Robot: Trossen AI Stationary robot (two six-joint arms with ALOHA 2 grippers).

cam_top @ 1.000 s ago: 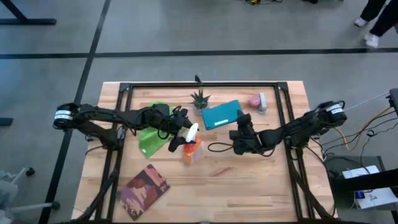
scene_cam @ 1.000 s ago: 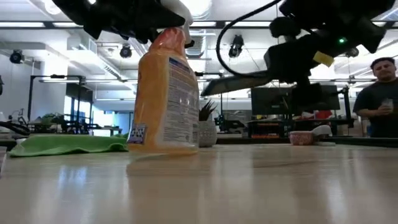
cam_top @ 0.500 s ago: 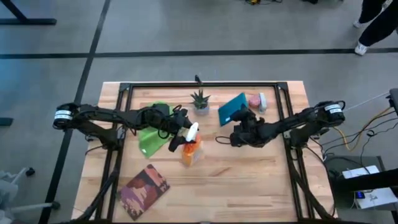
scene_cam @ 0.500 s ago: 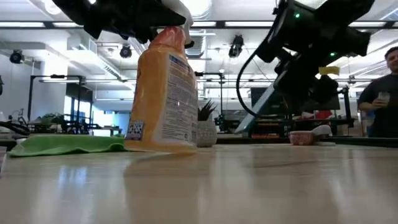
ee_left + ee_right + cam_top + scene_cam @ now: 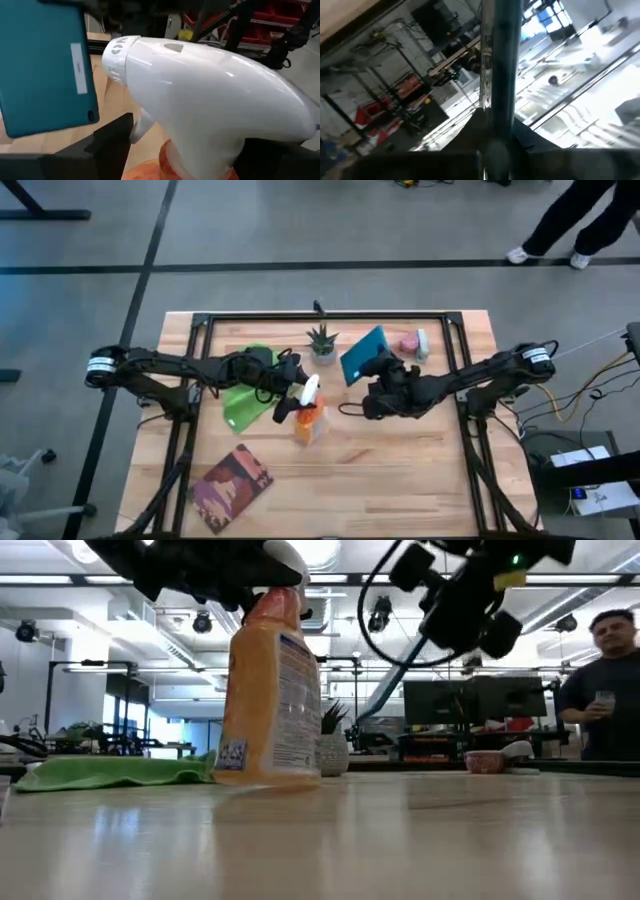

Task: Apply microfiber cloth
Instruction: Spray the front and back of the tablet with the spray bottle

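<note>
Hands first: we are gripping the orange spray bottle (image 5: 308, 423) by its white head with our left hand (image 5: 290, 405), near the middle of the desk (image 5: 400, 470), while our right hand (image 5: 378, 380) is holding the teal tablet (image 5: 362, 354) tilted up on its edge. We are leaving the microfiber cloth (image 5: 241, 402) lying flat and untouched on the desk, just to the outer left of the left hand, its long axis running from the far edge towards the near one. We are judging the left arm much the nearer to it, though its hand is occupied.
</note>
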